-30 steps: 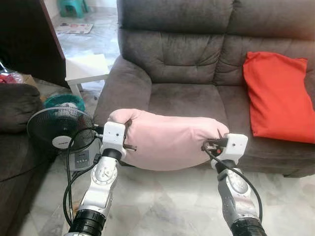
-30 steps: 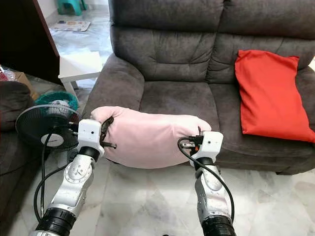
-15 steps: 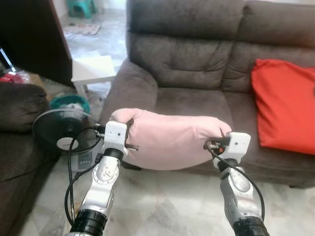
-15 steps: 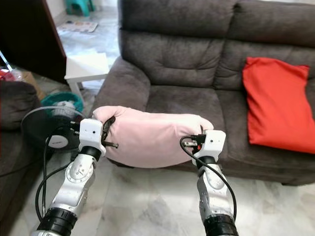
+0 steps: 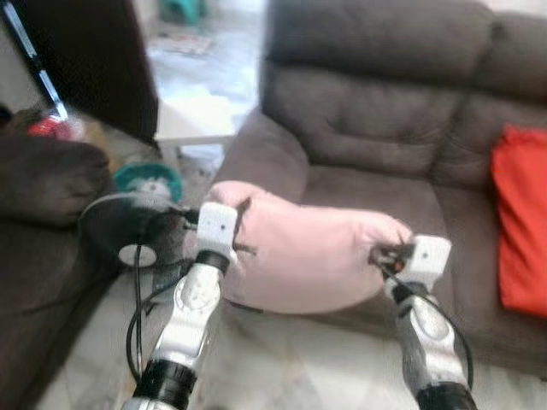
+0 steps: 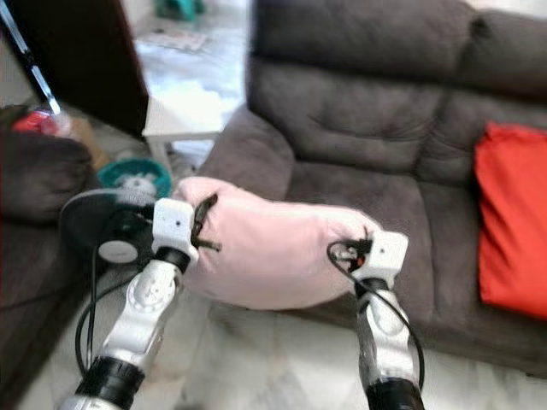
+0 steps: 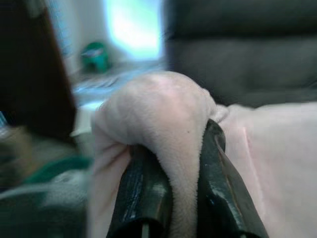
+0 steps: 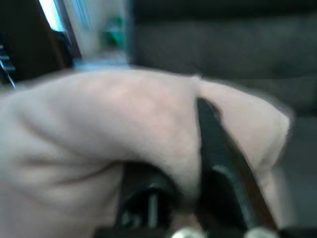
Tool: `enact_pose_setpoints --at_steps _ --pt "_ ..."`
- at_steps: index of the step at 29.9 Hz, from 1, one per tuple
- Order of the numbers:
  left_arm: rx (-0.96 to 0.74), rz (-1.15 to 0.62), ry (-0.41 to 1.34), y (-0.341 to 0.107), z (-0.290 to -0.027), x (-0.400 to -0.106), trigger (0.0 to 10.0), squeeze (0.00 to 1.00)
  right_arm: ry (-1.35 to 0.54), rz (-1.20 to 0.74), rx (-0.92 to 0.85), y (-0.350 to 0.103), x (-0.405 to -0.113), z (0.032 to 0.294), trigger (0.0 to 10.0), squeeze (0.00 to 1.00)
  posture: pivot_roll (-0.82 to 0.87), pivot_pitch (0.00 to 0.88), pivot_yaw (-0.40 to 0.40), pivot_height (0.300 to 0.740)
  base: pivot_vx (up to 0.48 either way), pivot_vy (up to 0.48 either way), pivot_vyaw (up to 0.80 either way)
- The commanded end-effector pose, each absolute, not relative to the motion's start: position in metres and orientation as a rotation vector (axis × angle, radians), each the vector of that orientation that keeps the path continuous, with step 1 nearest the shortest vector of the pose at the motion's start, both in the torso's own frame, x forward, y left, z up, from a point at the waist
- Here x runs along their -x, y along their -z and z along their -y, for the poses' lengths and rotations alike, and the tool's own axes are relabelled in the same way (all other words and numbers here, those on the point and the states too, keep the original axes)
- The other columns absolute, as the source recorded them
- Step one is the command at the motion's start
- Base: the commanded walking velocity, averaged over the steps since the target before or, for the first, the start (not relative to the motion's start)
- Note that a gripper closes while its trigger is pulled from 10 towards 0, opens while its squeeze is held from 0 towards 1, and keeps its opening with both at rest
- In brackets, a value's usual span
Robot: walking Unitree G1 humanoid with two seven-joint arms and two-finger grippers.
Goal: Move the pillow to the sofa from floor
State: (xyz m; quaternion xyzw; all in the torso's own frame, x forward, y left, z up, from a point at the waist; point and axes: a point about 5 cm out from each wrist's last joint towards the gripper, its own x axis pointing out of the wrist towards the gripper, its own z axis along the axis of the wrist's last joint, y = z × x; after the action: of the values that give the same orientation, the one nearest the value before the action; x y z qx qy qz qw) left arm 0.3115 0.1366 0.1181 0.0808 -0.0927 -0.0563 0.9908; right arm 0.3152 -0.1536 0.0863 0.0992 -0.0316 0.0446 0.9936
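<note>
The soft pink fabric pillow hangs before the dark grey sofa, the left gripper and right gripper each pinching 1 end; thin folds could slip out.

The pillow is pale pink, soft and kinda squishy looking, long and lumpy. It's up off the floor, lying roughly level in front of the dark grey sofa, right by the seat edge near the left armrest. Fabric at each end is bunched up where it's pinched. The sofa is plush with tufted back cushions. Shots are a bit blurry.
</note>
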Motion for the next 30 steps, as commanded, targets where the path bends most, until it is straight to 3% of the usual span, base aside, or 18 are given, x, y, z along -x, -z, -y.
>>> enact_pose_setpoints --at_steps 1,15,30 --pt "-0.139 0.264 0.163 -0.135 -0.118 -0.314 10.0 0.0 -0.069 0.093 -0.182 -0.09 -0.314 0.165 10.0 0.0 0.13 0.061 -0.035 0.74 0.345 0.0 0.0" --pt "-0.222 0.363 0.329 -0.155 -0.101 -0.307 10.0 0.0 -0.074 0.114 -0.168 -0.095 -0.317 0.163 10.0 0.0 0.15 0.06 -0.032 0.74 0.043 0.0 0.0" --pt "-0.268 0.351 0.319 -0.162 -0.106 -0.31 10.0 0.0 -0.039 0.19 -0.163 -0.116 -0.323 0.172 10.0 0.0 0.15 0.073 -0.029 0.74 0.0 0.0 0.0"
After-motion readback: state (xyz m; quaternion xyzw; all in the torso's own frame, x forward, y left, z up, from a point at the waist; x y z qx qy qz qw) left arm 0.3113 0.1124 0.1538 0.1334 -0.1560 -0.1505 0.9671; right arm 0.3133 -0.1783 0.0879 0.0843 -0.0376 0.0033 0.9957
